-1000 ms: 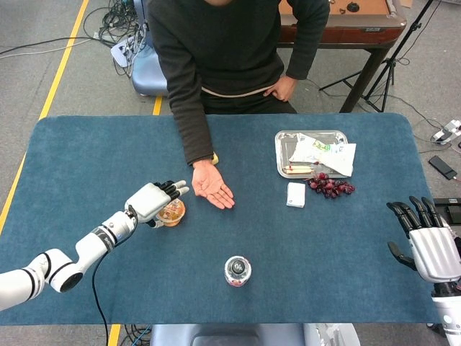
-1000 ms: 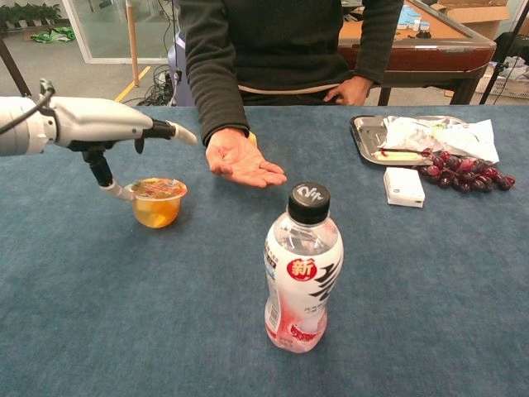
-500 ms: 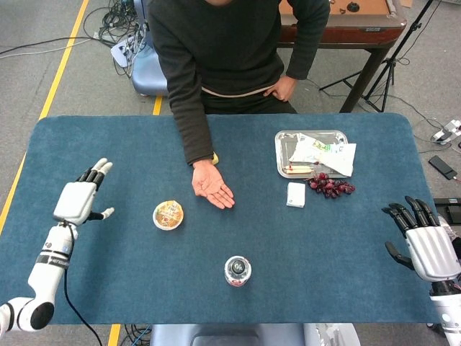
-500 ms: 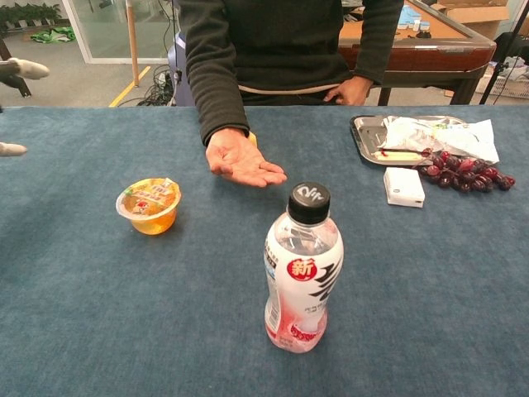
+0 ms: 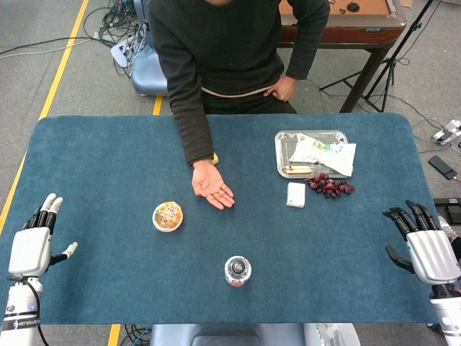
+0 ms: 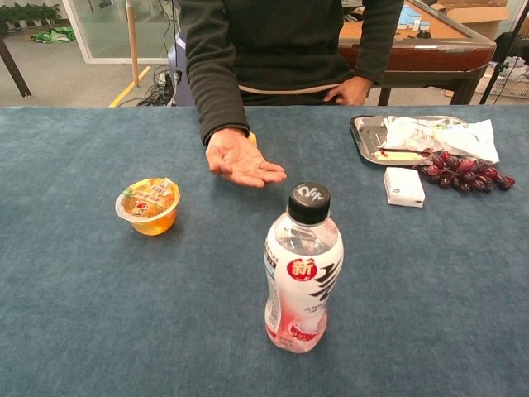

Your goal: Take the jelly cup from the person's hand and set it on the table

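Observation:
The orange jelly cup point(image 5: 168, 215) point(image 6: 149, 206) stands upright on the blue table, left of centre, with nothing touching it. The person's hand point(image 5: 212, 186) point(image 6: 244, 159) lies palm up and empty just right of the cup. My left hand point(image 5: 33, 244) is at the table's near left edge, far from the cup, fingers spread and holding nothing. My right hand point(image 5: 426, 244) hovers at the near right edge, fingers apart and empty. Neither of my hands shows in the chest view.
A clear bottle with a black cap point(image 5: 238, 270) point(image 6: 301, 269) stands near the front centre. At the back right are a metal tray point(image 5: 282, 140) with white wrappers, a small white box point(image 5: 296, 194) and a bunch of grapes point(image 5: 330, 185).
My left hand let go of the jelly cup, which now stands alone on the table, and drew back to the near left edge. My right hand shifted slightly.

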`<state>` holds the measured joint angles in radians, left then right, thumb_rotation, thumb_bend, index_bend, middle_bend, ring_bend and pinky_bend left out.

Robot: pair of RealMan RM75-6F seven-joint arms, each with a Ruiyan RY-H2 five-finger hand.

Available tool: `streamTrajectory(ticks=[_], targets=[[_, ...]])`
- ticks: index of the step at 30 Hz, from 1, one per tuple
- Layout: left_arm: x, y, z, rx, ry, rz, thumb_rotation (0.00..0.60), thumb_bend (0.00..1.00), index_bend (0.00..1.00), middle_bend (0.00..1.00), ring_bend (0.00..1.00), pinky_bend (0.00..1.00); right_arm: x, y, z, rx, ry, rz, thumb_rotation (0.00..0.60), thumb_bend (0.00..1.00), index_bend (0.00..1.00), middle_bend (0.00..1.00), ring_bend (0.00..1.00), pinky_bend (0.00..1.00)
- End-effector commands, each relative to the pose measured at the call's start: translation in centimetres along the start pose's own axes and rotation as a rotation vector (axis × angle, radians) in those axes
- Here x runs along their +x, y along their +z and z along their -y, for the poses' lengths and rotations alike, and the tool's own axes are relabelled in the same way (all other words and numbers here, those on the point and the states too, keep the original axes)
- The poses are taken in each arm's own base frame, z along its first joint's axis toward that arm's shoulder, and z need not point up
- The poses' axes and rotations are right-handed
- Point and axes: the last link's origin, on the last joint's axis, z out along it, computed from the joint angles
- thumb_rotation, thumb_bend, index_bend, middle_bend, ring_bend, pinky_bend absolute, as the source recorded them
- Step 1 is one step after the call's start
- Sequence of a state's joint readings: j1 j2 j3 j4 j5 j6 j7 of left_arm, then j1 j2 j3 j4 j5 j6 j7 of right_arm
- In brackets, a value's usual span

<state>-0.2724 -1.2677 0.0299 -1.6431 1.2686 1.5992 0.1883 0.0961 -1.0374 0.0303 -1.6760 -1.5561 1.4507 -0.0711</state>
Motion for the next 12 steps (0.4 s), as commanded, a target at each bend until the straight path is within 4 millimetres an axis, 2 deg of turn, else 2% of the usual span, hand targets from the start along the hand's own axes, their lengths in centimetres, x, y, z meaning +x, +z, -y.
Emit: streamTrajectory(ticks=[1, 12], targets=[[-0.40, -1.51, -0.42, -0.027, 0.009, -0.001, 0.600, 0.19, 0.06, 0.01, 0.09, 0.19, -0.05, -0.03, 0.11, 0.000, 0.005, 0.005, 0.600, 0.26, 0.22, 0.20, 0.05, 0.11], [-0.14, -1.84, -1.31, -0.090, 0.062, -0.024, 0.600, 0.19, 0.06, 0.01, 0.09, 0.18, 0.12, -0.24, 0.12, -0.006, 0.008, -0.004, 0.600, 0.26, 0.22, 0.20, 0.05, 0.11]])
